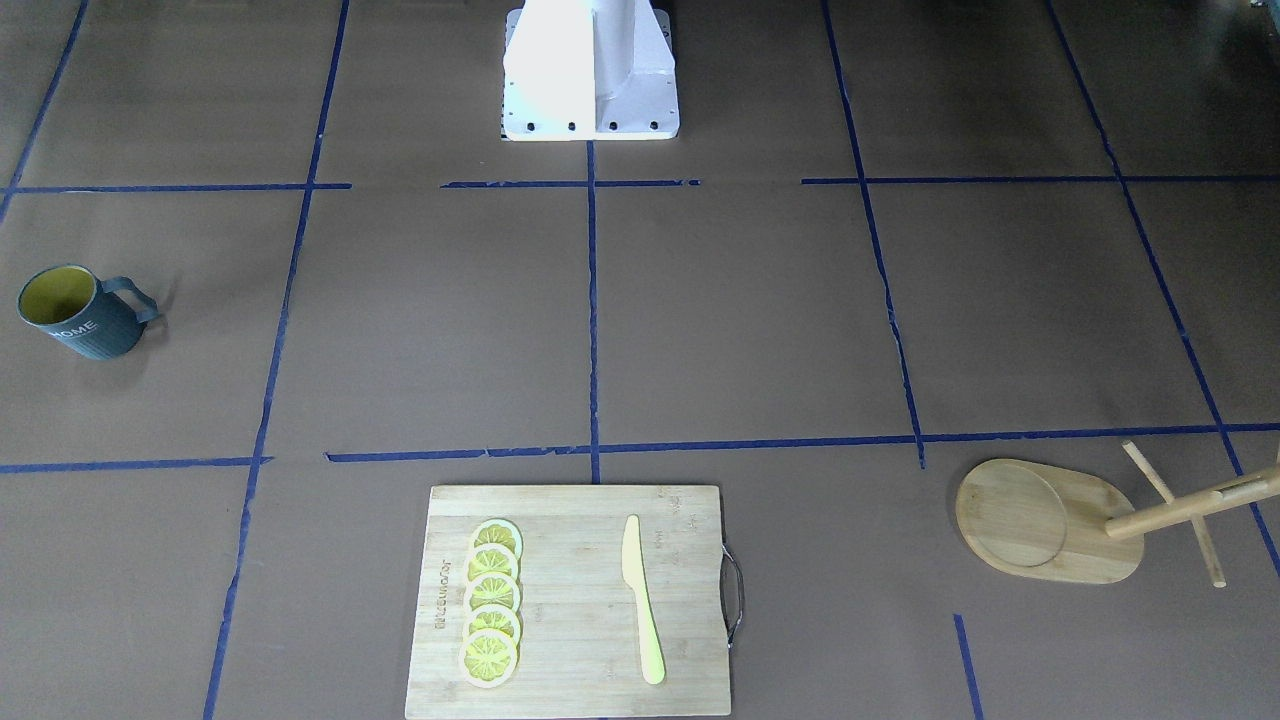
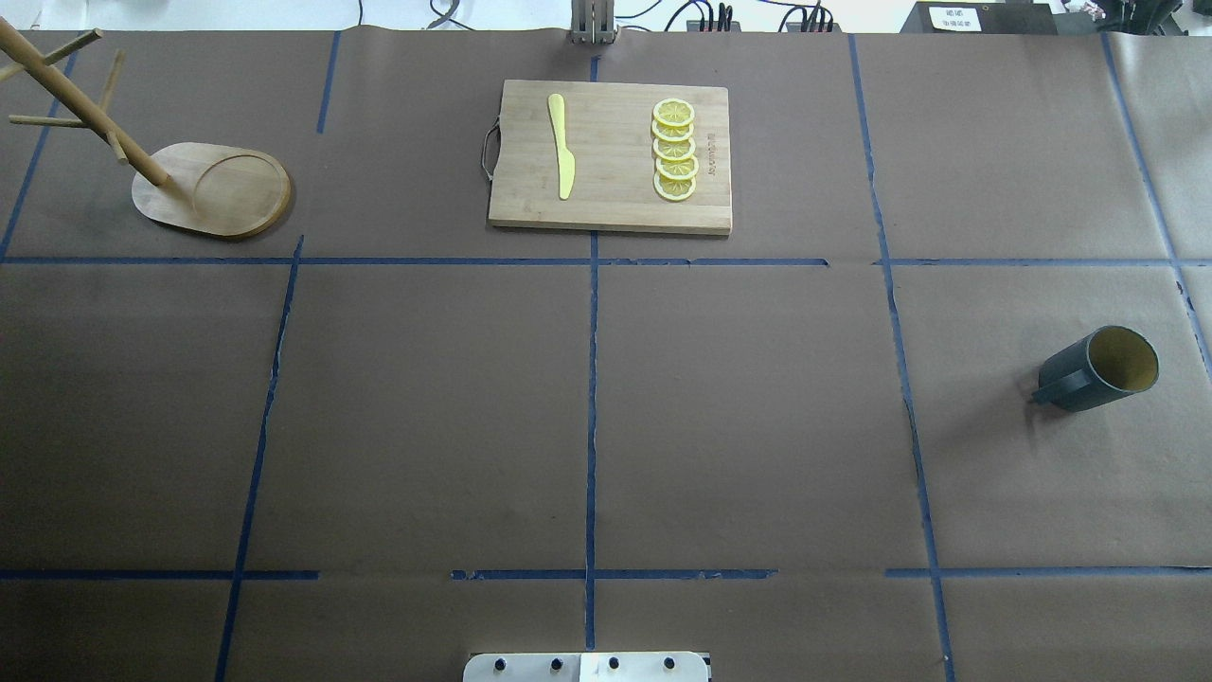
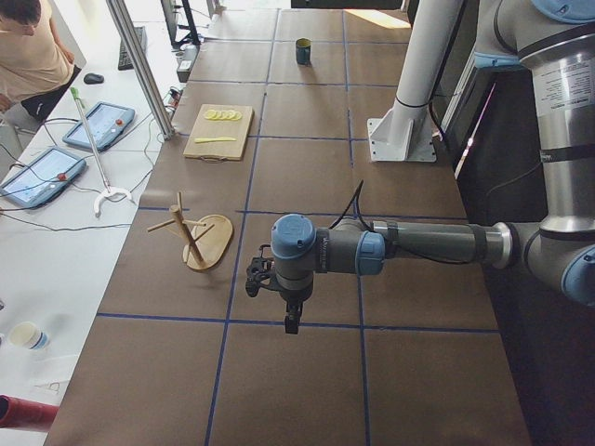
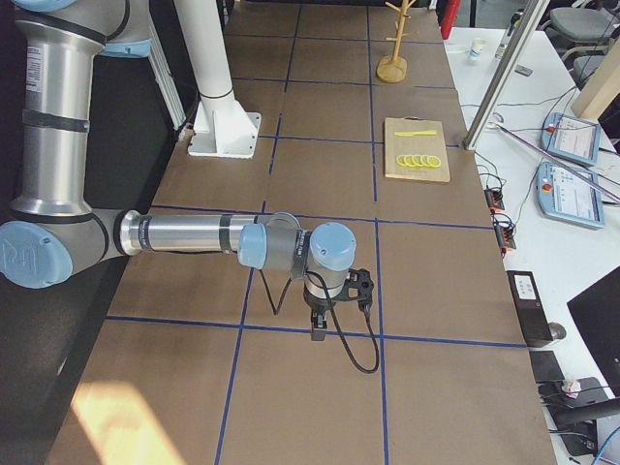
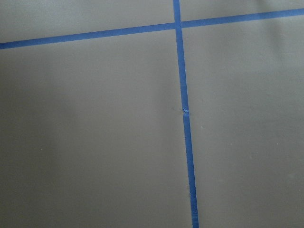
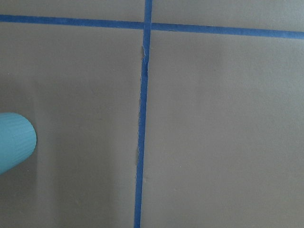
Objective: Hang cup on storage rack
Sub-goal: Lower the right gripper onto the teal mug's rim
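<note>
The cup (image 2: 1098, 369) is a dark blue-grey mug with a yellow-green inside. It stands on the table's right side in the overhead view, handle toward the middle, and shows at the left in the front view (image 1: 75, 312). The storage rack (image 2: 213, 189), a bamboo mug tree with an oval base and pegged post, stands at the far left; it also shows in the front view (image 1: 1040, 520). My left gripper (image 3: 291, 321) shows only in the left side view and my right gripper (image 4: 317, 329) only in the right side view. Both hang above bare table, and I cannot tell whether either is open or shut.
A bamboo cutting board (image 2: 611, 204) with several lemon slices (image 2: 675, 150) and a yellow knife (image 2: 561, 147) lies at the far middle. The robot base (image 1: 590, 70) stands at the near edge. A person (image 3: 33, 46) sits beyond the table's far side.
</note>
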You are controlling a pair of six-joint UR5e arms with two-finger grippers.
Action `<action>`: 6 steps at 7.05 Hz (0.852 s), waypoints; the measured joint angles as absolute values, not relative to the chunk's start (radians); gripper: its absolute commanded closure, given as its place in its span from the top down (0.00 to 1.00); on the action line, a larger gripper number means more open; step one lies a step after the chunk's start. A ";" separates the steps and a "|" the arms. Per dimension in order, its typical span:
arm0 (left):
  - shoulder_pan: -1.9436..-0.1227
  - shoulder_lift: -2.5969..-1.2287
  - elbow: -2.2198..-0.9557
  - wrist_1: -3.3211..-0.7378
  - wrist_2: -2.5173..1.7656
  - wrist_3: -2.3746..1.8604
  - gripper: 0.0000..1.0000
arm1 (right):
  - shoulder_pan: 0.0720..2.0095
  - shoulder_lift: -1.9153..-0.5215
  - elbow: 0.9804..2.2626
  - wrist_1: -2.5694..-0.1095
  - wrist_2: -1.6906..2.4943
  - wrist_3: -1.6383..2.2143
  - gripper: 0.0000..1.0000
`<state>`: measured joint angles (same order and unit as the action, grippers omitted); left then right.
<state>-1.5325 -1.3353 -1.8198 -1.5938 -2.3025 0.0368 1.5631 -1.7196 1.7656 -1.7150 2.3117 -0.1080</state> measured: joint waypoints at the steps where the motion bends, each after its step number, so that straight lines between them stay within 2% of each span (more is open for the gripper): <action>1: -1.532 -1.331 -1.822 -1.594 -2.303 0.037 1.00 | 1.560 -1.719 1.766 -1.715 2.312 -0.107 1.00; 4: -1.530 -1.321 -1.824 -1.597 -2.304 0.038 1.00 | 1.551 -1.700 1.790 -1.714 2.317 -0.106 1.00; 6: -1.528 -1.321 -1.826 -1.597 -2.304 0.038 1.00 | 1.503 -1.607 1.786 -1.713 2.316 -0.099 1.00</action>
